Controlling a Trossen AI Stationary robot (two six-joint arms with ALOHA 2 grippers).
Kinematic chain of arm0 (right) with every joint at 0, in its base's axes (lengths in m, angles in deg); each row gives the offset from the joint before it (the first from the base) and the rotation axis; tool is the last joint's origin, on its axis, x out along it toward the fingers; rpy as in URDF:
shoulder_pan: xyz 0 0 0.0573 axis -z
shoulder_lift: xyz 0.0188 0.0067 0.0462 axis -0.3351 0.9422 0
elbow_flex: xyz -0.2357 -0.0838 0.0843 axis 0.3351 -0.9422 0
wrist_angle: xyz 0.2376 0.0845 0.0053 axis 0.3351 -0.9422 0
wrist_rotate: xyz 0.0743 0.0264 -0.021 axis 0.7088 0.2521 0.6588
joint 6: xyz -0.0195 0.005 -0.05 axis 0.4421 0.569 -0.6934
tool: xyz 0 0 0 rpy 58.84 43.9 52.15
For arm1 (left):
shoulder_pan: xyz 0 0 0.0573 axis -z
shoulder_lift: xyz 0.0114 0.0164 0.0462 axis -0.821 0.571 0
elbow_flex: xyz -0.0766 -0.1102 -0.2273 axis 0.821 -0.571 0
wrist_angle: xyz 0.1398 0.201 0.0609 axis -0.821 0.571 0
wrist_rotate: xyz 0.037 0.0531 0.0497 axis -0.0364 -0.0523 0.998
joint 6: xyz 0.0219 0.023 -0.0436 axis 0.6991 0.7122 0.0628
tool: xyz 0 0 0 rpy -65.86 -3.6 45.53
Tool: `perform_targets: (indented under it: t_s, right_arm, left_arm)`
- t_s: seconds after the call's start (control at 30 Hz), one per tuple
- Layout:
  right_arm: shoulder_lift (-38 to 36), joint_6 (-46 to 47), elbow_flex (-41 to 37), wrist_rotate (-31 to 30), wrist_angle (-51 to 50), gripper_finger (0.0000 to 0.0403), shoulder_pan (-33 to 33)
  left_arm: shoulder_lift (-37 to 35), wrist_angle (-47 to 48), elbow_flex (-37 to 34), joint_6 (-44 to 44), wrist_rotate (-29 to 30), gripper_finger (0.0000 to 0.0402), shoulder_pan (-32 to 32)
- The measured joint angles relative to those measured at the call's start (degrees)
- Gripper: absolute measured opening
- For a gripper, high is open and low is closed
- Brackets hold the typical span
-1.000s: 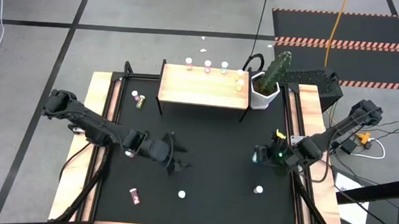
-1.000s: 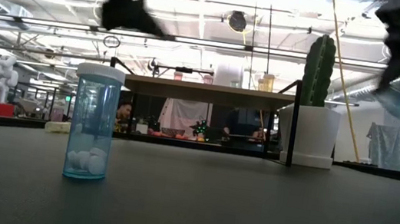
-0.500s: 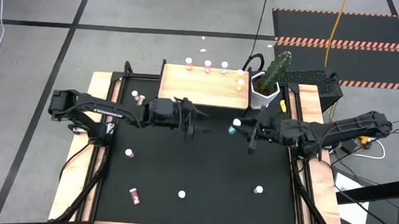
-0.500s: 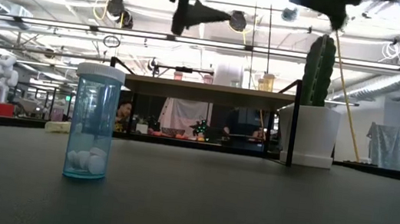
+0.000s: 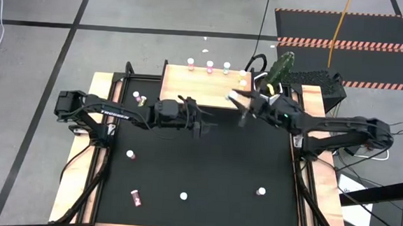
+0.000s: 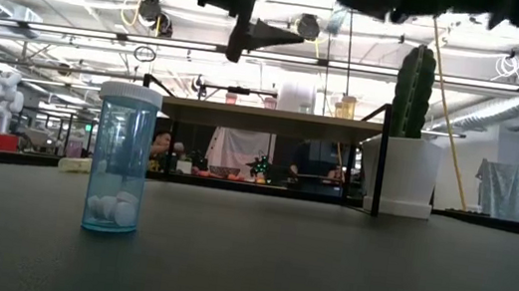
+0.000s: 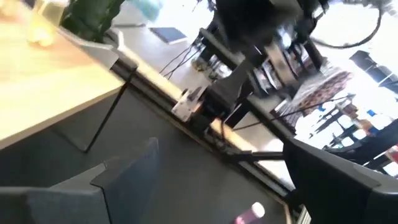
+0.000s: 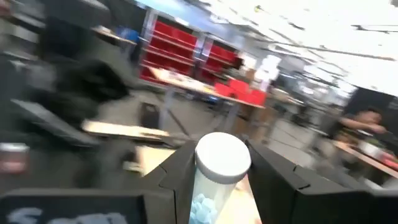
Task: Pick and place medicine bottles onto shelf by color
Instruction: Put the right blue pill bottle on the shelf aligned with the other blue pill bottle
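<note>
My right gripper (image 5: 233, 99) is shut on a teal bottle with a white cap (image 8: 222, 163), held in the air over the right part of the light-wood shelf (image 5: 196, 91). Several bottles (image 5: 226, 67) stand along the shelf's far and right edges. My left gripper (image 5: 202, 124) is open and empty (image 7: 224, 186), in the air just in front of the shelf's near edge. Another teal bottle (image 6: 120, 160) stands upright on the black mat, and more bottles lie scattered there (image 5: 136, 197). My right gripper pinches the teal bottle's body just below its white cap (image 8: 205, 202), one finger on each side. The fingers (image 8: 273, 177) come roughly level from the table's right. The bottle is lifted clear, with its cap end past the fingertips.
A white pot with a green cactus (image 5: 272, 86) stands right of the shelf, close to my right arm. Loose bottles lie at the far left (image 5: 139, 99), the left (image 5: 129, 153) and the near side (image 5: 260, 191) of the mat. The mat's middle is bare.
My right gripper has carried the teal bottle from the mat's right side up and toward the far edge, to above the shelf's right part. My left gripper has swung from the mat's middle left toward the far edge and right, and now sits before the shelf.
</note>
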State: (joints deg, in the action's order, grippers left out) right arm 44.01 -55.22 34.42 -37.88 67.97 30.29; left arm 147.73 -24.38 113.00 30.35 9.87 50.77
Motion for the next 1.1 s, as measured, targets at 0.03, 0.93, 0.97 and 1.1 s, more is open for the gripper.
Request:
perform_targets:
  t_s: [0.03,0.93,0.97,1.1]
  right_arm:
    - [1.7,-0.1,0.7,-0.1,0.1,0.0125,1.4]
    - [22.9,6.7,22.5,5.0,-22.8,0.0125,16.4]
    - [23.4,6.4,22.5,4.9,-22.8,0.0125,16.6]
    - [25.9,6.1,22.4,4.8,-23.0,0.0125,17.9]
  left_arm:
    - [-0.5,1.2,-0.1,0.0,0.0,0.0344,-0.1]
    - [-15.2,33.1,0.0,23.9,1.3,0.0344,-16.0]
    - [-15.2,33.4,0.0,24.7,1.3,0.0344,-16.6]
    - [-15.3,33.3,0.0,27.8,1.3,0.0344,-18.7]
